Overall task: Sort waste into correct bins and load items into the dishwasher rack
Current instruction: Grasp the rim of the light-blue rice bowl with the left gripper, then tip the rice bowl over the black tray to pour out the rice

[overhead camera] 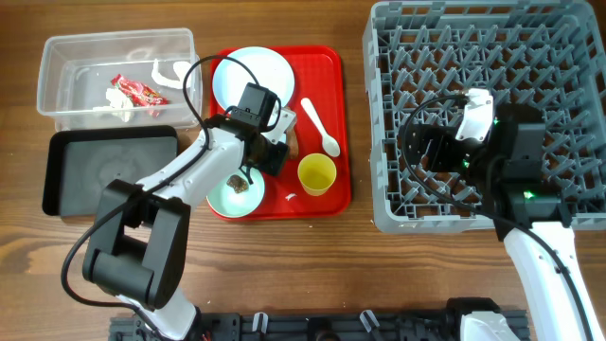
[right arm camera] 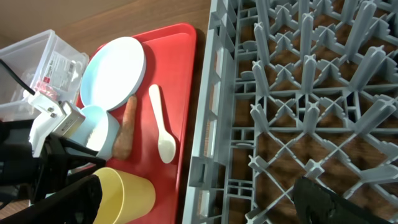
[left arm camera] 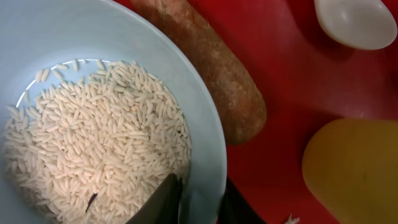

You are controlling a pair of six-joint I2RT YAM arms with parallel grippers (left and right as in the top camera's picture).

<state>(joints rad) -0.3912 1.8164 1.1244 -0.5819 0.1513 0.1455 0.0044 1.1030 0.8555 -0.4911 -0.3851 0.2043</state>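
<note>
My left gripper (left arm camera: 200,205) is shut on the rim of the whitish-blue bowl (left arm camera: 205,130), one finger inside and one outside. The bowl holds loose white rice (left arm camera: 93,143). An orange-brown stick (left arm camera: 211,68) lies next to it on the red tray. In the overhead view the left gripper (overhead camera: 267,152) hides this bowl. A mint-green bowl (overhead camera: 223,201) holds a small dark lump (overhead camera: 235,182). The pale blue plate (overhead camera: 252,76), white spoon (overhead camera: 320,126) and yellow cup (overhead camera: 316,174) are also on the tray. My right gripper (overhead camera: 426,152) is open and empty over the left side of the grey rack (overhead camera: 568,38).
The clear tub (overhead camera: 57,57) at the far left holds a red wrapper (overhead camera: 138,90) and white paper scraps (overhead camera: 170,72). The black tray (overhead camera: 104,175) lies in front of it. The red serving tray (overhead camera: 327,66) lies between the bins and the rack.
</note>
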